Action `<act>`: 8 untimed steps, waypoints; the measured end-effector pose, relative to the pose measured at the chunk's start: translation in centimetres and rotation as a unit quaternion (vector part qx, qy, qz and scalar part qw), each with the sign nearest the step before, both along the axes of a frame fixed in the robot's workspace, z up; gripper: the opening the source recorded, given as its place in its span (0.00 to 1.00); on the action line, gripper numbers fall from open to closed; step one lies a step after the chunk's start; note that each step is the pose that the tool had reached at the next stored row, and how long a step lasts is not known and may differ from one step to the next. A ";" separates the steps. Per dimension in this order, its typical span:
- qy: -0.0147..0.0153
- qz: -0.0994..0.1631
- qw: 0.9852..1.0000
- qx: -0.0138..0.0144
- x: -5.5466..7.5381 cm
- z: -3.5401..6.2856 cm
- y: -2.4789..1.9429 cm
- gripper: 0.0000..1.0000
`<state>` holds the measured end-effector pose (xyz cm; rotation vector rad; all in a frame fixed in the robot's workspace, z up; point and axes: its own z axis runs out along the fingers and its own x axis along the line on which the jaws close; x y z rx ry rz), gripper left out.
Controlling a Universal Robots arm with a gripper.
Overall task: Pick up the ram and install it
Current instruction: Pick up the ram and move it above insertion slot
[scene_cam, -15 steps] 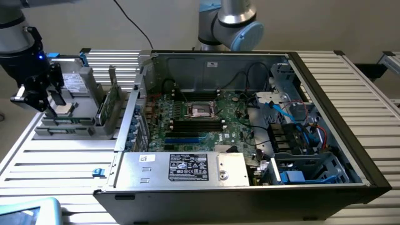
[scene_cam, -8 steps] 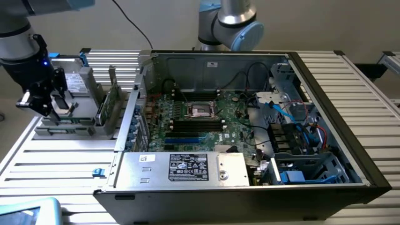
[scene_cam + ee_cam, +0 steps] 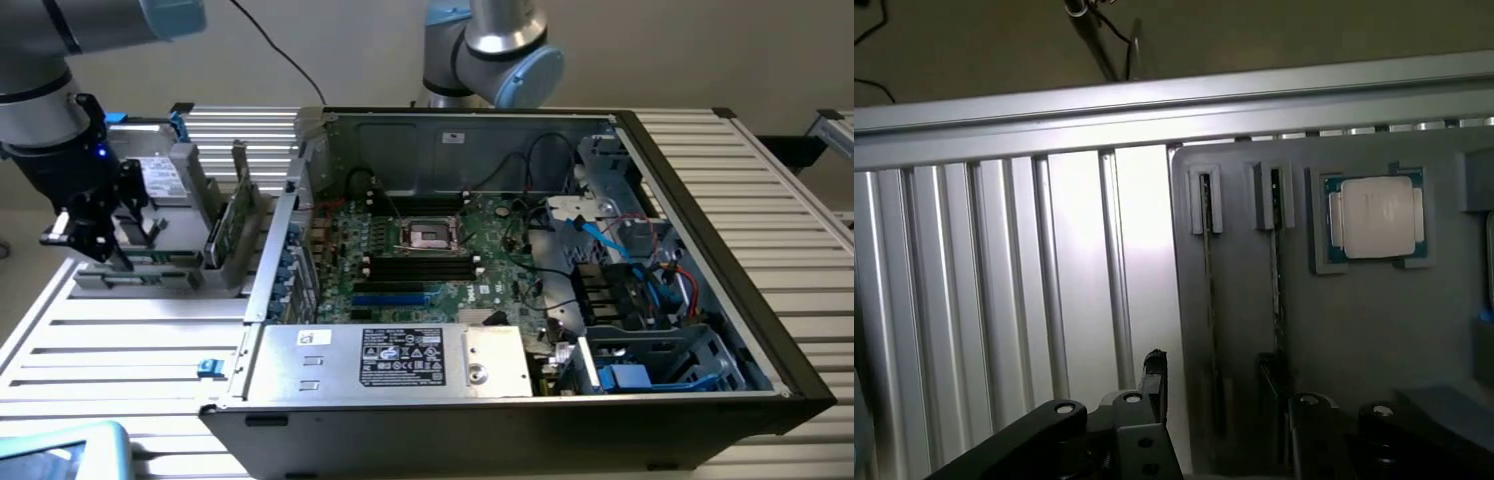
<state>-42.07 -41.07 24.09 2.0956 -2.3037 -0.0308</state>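
In the wrist view, two ram sticks stand on edge in slots of a grey parts holder; they show as thin dark strips, the ram and a second one beside it. My gripper is open above the holder. Its dark fingers stand apart on either side of the first ram's line and do not touch it. In the exterior view, the gripper hangs over the holder, to the left of the open computer case. The green motherboard with its dark memory slots lies inside the case.
A processor chip sits in a pocket of the holder beside the ram slots. Upright boards and a silver drive stand between the gripper and the case wall. Cables and drive cages crowd the case's right side. A ribbed aluminium table lies underneath.
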 end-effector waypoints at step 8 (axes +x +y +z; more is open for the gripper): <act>0.000 -0.005 1.000 0.000 0.2 -1.45 -0.01 0.49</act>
